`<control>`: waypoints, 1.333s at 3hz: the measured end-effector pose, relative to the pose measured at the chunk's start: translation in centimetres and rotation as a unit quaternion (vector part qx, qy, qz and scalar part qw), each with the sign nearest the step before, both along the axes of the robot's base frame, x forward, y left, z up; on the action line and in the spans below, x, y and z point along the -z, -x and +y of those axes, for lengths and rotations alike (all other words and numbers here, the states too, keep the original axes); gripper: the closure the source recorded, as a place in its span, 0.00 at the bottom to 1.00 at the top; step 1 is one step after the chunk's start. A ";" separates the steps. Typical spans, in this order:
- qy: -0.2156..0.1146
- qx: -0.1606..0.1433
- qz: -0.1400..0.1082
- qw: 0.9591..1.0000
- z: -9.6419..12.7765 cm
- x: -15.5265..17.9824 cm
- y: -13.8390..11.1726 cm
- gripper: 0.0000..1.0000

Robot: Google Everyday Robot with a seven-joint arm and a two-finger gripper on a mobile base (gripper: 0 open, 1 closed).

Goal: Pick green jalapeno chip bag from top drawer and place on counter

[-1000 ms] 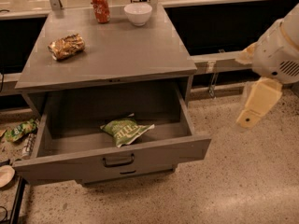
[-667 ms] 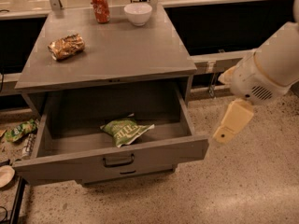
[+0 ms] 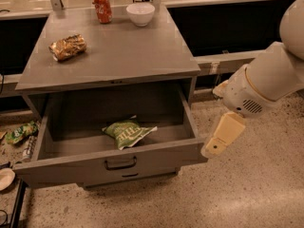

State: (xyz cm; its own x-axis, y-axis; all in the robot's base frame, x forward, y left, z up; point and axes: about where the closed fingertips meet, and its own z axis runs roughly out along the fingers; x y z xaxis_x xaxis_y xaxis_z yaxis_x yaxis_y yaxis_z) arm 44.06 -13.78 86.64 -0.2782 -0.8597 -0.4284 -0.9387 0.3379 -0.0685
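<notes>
The top drawer stands pulled out from the cabinet, its front panel carrying a dark curved handle at the middle. The chip bag lies flat on the drawer floor, near the middle and a little toward the front edge, with its white lettering facing up. Nothing touches it, and it is the only thing in the drawer.

The gripper hangs outside the drawer, just beside its front right corner and over the speckled floor. It points down and to the left from a white, rounded arm that comes in from the right edge of the view. It holds nothing. It is wide open. It is well apart from the chip bag, with the drawer's right wall between them.

The counter above the drawer carries three things. A golden-brown bag lies near the left edge. A red can stands upright at the back edge. A white bowl sits just to the right of the can, also at the back edge. The front edge of the counter holds none of them.

On the floor to the left of the drawer lies a small bright-green bag, partly hidden by the drawer's left wall. Part of a pale dish shows at the left edge of the view.
</notes>
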 end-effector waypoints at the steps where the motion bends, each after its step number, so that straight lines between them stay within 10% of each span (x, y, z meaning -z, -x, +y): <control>1: -0.022 0.018 0.004 1.000 0.8 0.6 -0.3 0.00; 3: -0.162 0.107 0.057 0.979 8.6 5.5 -4.5 0.00; 4: -0.178 0.113 0.070 0.975 11.5 7.2 -7.1 0.00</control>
